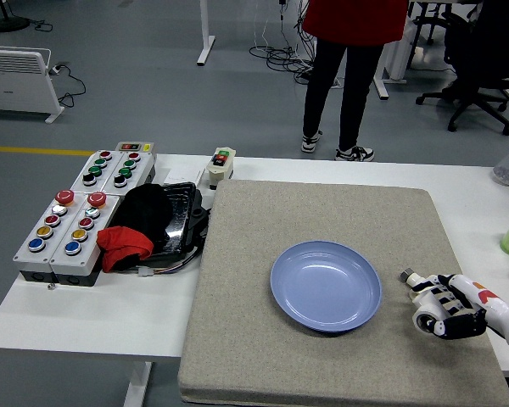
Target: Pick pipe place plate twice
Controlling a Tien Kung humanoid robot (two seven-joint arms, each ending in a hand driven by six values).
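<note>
Right hand [441, 307] low over the pipe [410, 277], fingers curled, apparently gripping another pipe, beside the blue plate [325, 285]

Blue plate [326, 286]: round, shallow, empty, upright on grey mat, right of centre. White pipe fitting [416, 279]: lies on the mat just right of the plate, apart from it, grey end visible, rest mostly covered.
</note>
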